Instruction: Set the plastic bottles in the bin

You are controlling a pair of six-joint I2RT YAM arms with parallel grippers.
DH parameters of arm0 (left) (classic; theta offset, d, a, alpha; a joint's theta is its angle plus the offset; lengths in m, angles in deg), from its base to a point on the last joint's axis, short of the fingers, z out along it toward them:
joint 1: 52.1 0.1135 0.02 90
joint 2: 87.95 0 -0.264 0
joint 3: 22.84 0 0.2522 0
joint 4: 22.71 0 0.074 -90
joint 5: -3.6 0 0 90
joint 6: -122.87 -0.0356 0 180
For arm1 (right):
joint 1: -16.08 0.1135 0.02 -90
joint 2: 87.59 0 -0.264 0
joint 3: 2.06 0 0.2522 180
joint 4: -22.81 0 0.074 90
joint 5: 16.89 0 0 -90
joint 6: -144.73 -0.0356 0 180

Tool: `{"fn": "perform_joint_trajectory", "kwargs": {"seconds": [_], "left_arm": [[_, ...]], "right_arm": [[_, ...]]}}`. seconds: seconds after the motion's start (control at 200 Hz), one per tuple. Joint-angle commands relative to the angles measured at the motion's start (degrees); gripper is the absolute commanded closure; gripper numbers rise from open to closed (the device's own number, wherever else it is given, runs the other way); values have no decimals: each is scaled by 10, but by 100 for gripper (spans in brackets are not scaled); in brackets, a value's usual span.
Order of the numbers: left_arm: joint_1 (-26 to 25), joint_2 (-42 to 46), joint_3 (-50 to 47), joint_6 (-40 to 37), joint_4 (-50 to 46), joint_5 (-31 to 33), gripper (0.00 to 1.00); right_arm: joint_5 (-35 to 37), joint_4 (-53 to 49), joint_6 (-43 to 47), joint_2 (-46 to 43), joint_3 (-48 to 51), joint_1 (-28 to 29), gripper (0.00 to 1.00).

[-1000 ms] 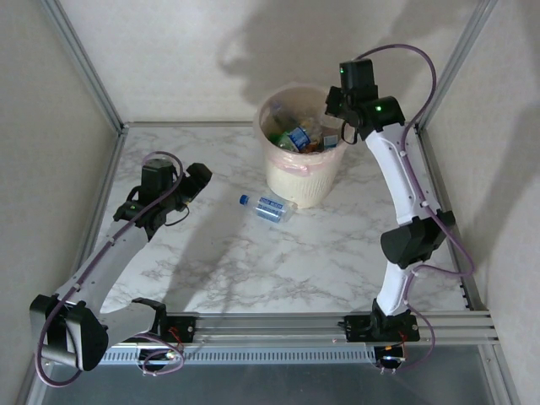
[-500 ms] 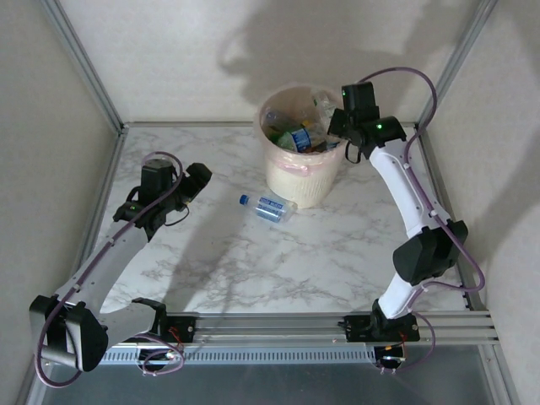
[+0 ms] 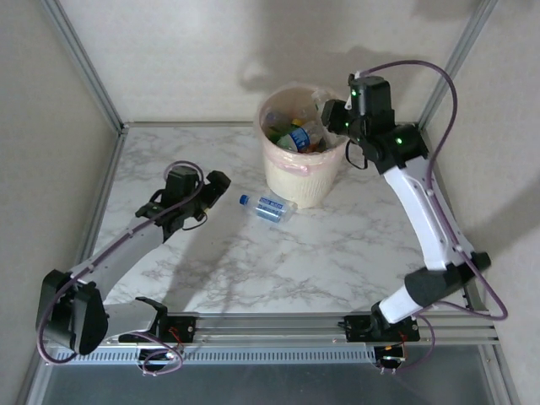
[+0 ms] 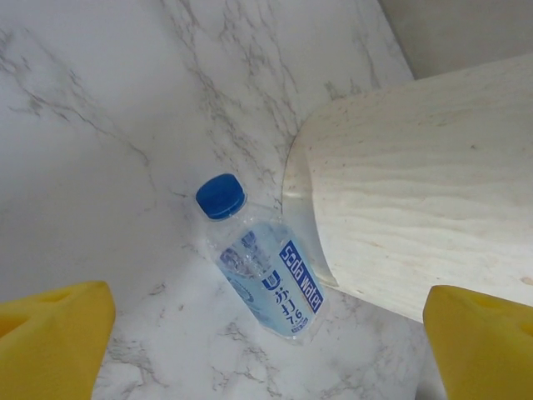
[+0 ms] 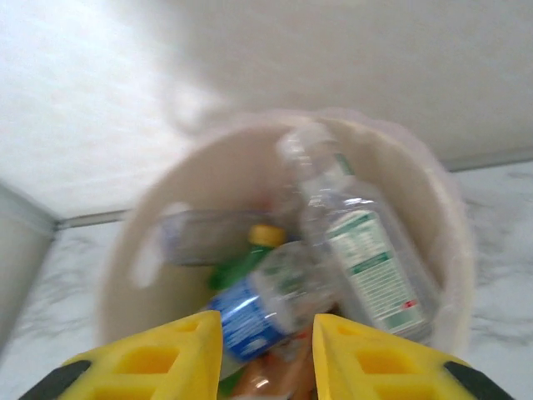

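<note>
One clear plastic bottle (image 3: pixel 268 207) with a blue cap (image 4: pixel 221 196) and blue label lies on its side on the marble table, its base end against the foot of the bin (image 3: pixel 297 179). My left gripper (image 3: pixel 216 186) is open just to its left, low over the table; in the left wrist view the bottle (image 4: pixel 268 273) lies ahead of the wide-apart yellow fingers (image 4: pixel 52 335). My right gripper (image 5: pixel 266 354) hovers over the bin's right rim, open, nothing between its fingers. Below it several bottles (image 5: pixel 366 267) lie piled inside the bin (image 5: pixel 146 250).
The bin stands at the back middle of the table, near the rear wall. Aluminium frame posts (image 3: pixel 84 63) rise at the back corners. A rail (image 3: pixel 278 325) runs along the near edge with both arm bases on it.
My left gripper has moved right, closer to the bottle on the table, and opened wider. The right arm has shifted right and bent more at the elbow, and its fingers have parted above the bin.
</note>
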Motion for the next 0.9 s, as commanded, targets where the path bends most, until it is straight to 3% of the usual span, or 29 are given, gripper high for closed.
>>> {"fn": "perform_joint_trajectory", "kwargs": {"seconds": [0.0,0.285,0.636,0.891], "left_arm": [[-20,-32,-2,50,46,25,5],[-58,-124,42,90,72,45,9],[-74,-227,108,129,18,103,21],[-74,-288,146,141,-3,94,26]], "right_arm": [[-13,13,13,-48,29,39,62],[-20,67,-20,-149,180,77,64],[-9,79,-42,-169,225,113,68],[7,84,-51,-180,248,134,70]]}}
